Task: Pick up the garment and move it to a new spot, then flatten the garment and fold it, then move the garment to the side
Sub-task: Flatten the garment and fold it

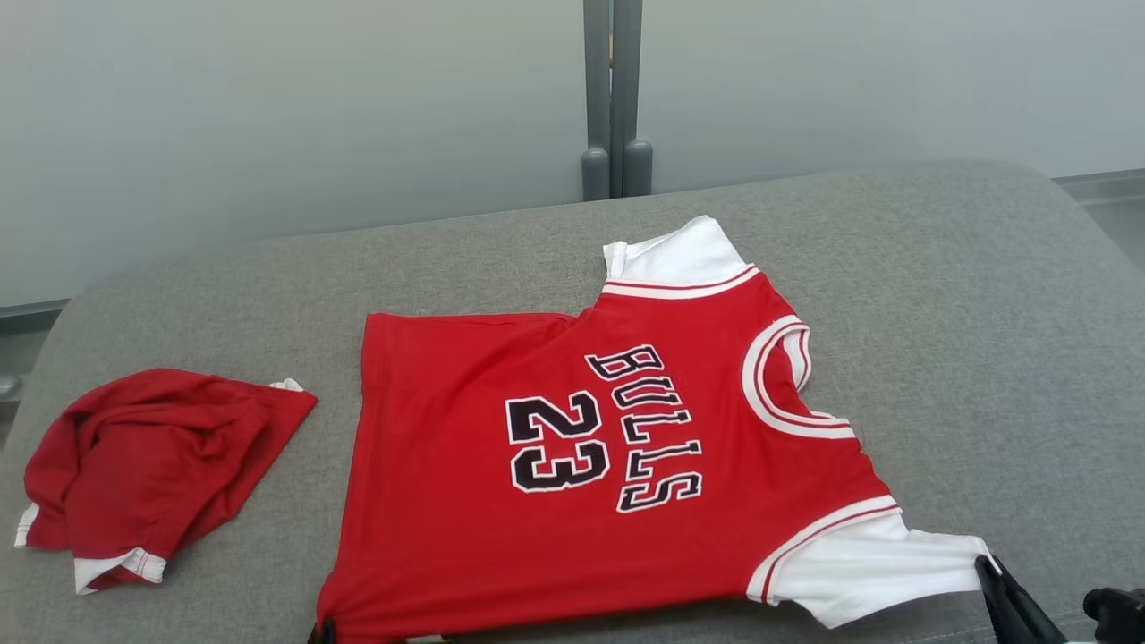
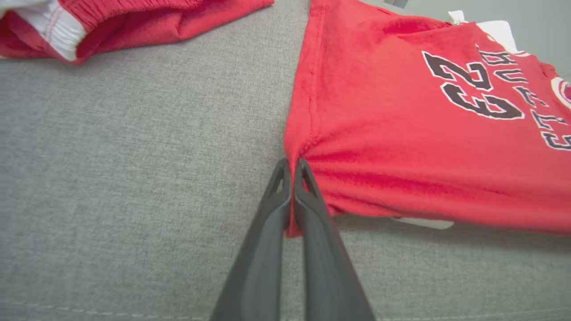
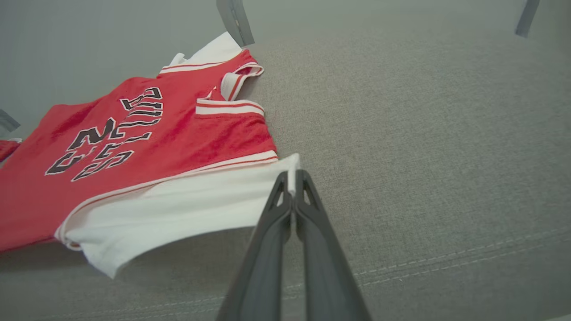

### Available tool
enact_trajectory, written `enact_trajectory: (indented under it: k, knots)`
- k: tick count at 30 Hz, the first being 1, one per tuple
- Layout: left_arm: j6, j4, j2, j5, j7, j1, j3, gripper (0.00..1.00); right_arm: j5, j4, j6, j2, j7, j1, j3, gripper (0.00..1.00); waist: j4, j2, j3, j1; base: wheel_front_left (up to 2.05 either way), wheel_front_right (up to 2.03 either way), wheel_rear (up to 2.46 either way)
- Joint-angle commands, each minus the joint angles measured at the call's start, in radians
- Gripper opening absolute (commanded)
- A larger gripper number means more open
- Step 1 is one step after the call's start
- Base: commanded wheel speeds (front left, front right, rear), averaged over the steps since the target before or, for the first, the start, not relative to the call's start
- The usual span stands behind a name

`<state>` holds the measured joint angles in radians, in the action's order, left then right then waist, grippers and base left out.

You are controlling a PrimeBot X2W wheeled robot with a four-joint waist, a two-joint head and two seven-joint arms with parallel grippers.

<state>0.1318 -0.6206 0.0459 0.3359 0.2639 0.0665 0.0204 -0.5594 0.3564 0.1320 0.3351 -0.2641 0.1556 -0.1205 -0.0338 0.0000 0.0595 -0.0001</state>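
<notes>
Broad grey pad [image 1: 984,313]: coarse woven upholstery, flecked, rounded far corners, double line of stitching [image 3: 446,258] along the near side. Behind it, smooth pale wall [image 1: 268,116] with a slim grey post [image 1: 613,98], two rounded feet at its base.

Spread mid-pad, front up, neck to the right: red jersey [image 1: 447,537]. Soft knit, faintly ribbed, mostly flat, shallow creases near the hem. Near edge raised a little off the pad, shadow under it in both wrist views. Short white sleeves [image 3: 178,209], smooth and plain, each joined to the red by white-and-red striped banding. Curved white collar band [image 1: 787,385], red piping. Stitched-on black "BULLS" lettering [image 1: 644,429] and numerals "23" [image 1: 556,443], white-edged.

Well apart to the left: crumpled red cloth [image 1: 152,465], bunched and folded over, white trim at its low corners.

At the jersey's near hem corner: left gripper [image 2: 292,166], long dark tapered fingers pressed together, red fabric nipped between them and gathered into small puckers.

At the outer edge of the near white sleeve: right gripper [image 3: 293,176], same tapered fingers, closed tight on the white cloth.
</notes>
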Motion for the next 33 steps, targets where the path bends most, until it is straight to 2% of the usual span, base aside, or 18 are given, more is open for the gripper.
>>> enact_trajectory:
  k: [1, 6, 10, 17, 22, 33]
  knots:
    - [-0.004, 0.015, 0.009, 0.009, 0.0, -0.016, -0.001, 0.0, 0.007, -0.011, -0.002, 0.0, -0.001, 0.0, 0.011, 0.0, 0.005, 0.0, -0.005, 0.0001, 0.0, 0.0, 0.0]
    - [-0.004, 0.092, 0.008, 0.01, 0.0, -0.082, 0.05, 0.0, 0.044, -0.041, -0.002, -0.031, -0.001, -0.081, 0.028, 0.0, 0.019, 0.0, -0.037, 0.0001, 0.0, 0.0, 0.0]
    - [-0.004, 0.112, 0.008, 0.014, 0.0, -0.147, 0.086, 0.0, 0.077, -0.003, -0.002, -0.054, -0.001, -0.186, 0.028, 0.0, 0.032, 0.0, -0.07, 0.0001, 0.0, 0.0, 0.0]
    - [-0.004, 0.071, 0.008, -0.008, 0.0, -0.261, 0.109, 0.0, 0.126, 0.107, -0.002, -0.072, -0.001, -0.388, 0.006, 0.0, 0.053, 0.0, -0.156, 0.0001, 0.0, 0.0, 0.0]
    - [-0.012, 0.038, 0.008, -0.026, 0.0, -0.328, 0.116, 0.0, 0.162, 0.205, -0.002, -0.091, -0.001, -0.499, 0.028, 0.0, 0.065, 0.0, -0.206, 0.0001, 0.0, 0.0, 0.0]
    - [-0.053, -0.027, 0.008, -0.042, 0.0, -0.411, 0.124, 0.0, 0.22, 0.319, -0.002, -0.1, -0.001, -0.618, 0.035, 0.0, 0.068, 0.0, -0.274, 0.0001, 0.0, 0.0, 0.0]
